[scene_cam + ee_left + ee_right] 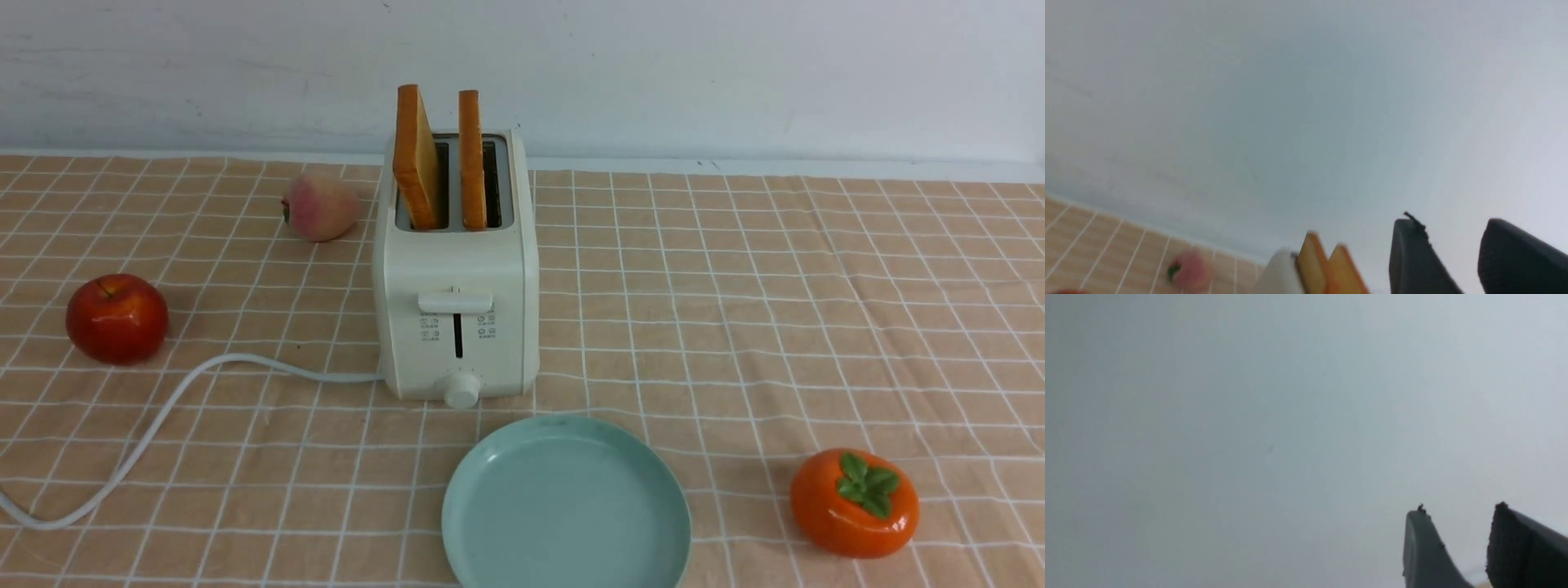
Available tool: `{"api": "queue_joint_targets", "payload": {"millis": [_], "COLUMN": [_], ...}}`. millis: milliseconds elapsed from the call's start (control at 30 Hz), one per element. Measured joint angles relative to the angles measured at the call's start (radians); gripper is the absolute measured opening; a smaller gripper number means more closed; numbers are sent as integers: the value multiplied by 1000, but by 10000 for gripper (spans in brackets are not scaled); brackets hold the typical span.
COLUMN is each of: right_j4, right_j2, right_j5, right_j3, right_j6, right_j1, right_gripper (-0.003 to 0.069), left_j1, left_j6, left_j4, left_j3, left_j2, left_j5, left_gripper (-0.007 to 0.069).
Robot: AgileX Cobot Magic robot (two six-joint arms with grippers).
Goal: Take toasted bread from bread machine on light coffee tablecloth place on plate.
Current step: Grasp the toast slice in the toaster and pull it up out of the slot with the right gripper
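Standing upright in the two slots of the bread machine (pixel 457 310), the toasted bread (pixel 416 159) pokes well out, its left slice leaning left and the other slice (pixel 471 159) straight. The machine sits on the light coffee tablecloth (pixel 735 310), its cord (pixel 163 416) trailing left, and the plate (pixel 563 506) lies just in front. A peach (pixel 320 207) and an apple (pixel 117 318) rest to the machine's left, a persimmon (pixel 854 502) right of the plate. Only the wrist views show the arms' ends. The left tool (pixel 1457 261), released and gripping nothing, faces the slice tops and a blurred peach. The right tool (pixel 1457 547), likewise parted, sees plain wall (pixel 1249 416).
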Motion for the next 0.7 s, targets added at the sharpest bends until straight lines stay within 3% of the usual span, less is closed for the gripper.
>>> {"api": "queue_joint_targets", "payload": {"millis": [233, 367, 533, 700], "right_j4": [-165, -165, -63, 93], "right_j2": [246, 322, 434, 633], "right_j5": [205, 206, 277, 487], "right_j3": [-84, -84, -85, -226], "right_j6": [2, 48, 48, -167], "right_j1": [0, 1, 44, 115], "right_gripper": [241, 241, 241, 241], "left_j1": [0, 0, 0, 0], "left_j6": [5, 8, 8, 8], "left_j4": [3, 8, -13, -30], "left_j3": [-69, -69, -69, -69], "left_j2": [183, 244, 317, 357], "left_j5": [380, 467, 605, 765], "left_gripper": [238, 238, 238, 238]}}
